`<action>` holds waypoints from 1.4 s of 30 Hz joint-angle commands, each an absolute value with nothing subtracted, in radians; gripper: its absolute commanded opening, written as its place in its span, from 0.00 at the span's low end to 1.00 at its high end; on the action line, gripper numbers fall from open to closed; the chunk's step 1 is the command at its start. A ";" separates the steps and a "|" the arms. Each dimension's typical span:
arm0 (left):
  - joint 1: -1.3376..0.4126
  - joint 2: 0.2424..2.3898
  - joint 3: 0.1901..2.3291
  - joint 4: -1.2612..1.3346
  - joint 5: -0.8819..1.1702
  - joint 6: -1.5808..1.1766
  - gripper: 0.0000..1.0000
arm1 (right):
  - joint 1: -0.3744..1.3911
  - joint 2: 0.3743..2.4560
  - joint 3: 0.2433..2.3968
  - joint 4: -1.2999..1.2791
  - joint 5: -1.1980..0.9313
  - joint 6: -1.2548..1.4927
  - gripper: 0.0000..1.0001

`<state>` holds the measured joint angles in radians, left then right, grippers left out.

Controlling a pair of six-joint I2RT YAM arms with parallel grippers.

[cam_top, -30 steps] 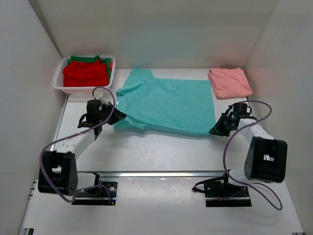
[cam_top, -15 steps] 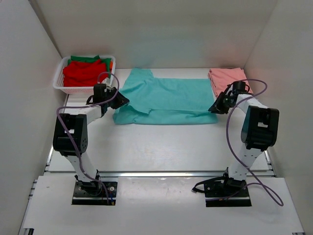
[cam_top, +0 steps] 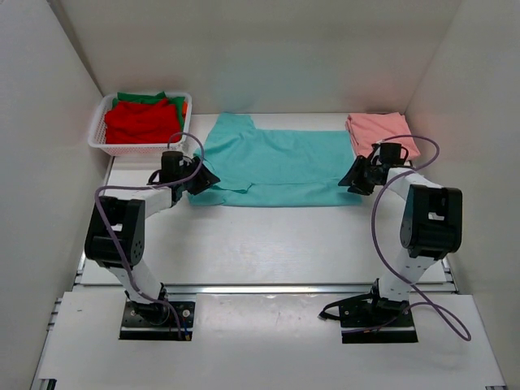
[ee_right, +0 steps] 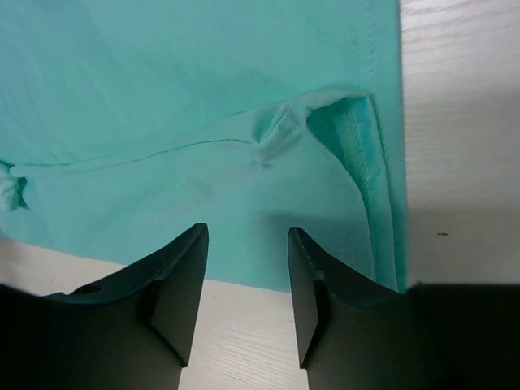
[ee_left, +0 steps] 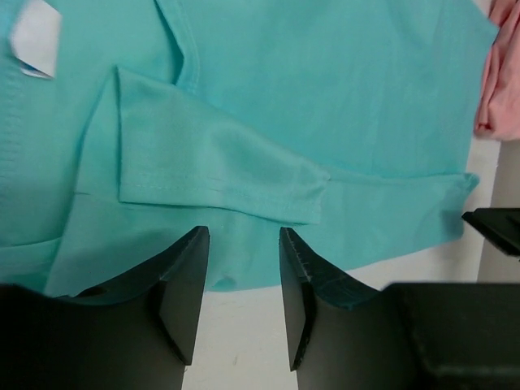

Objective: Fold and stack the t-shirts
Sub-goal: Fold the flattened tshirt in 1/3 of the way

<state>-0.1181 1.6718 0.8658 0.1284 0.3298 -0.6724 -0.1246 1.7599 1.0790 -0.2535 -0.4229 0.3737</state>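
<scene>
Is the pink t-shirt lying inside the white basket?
No, the pink t-shirt lies folded at the far right, apart from the white basket at the far left.

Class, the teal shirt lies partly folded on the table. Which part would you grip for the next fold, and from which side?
Probably its two near corners, one per arm, approached low from the near side. The teal shirt lies flat with a doubled near edge, and the open left gripper and right gripper sit over it.
</scene>
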 commanded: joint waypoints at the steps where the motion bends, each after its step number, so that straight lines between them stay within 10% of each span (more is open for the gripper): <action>1: -0.163 1.739 0.893 0.124 0.296 -0.652 0.50 | -0.107 1.799 1.094 -0.161 -0.449 0.383 0.41; 12: -0.204 1.786 0.933 -0.224 0.193 -0.595 0.45 | -0.048 1.793 1.010 -0.443 -0.340 0.425 0.39; 24: -0.327 1.200 0.376 -0.316 0.207 -0.647 0.42 | 0.037 1.378 0.655 -0.607 -0.262 0.457 0.47; 32: -0.207 0.669 0.449 -0.577 0.201 -0.676 0.29 | -0.044 1.097 0.732 -0.822 -0.232 0.387 0.50; 42: -0.256 1.126 0.770 -0.344 0.213 -0.647 0.35 | -0.084 1.374 1.031 -0.635 -0.252 0.342 0.63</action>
<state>-0.2821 1.0157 0.7021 -0.4057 0.2375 -0.6846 -0.0628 1.2675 0.9726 -0.7292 -0.2504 0.3611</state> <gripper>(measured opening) 0.337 0.624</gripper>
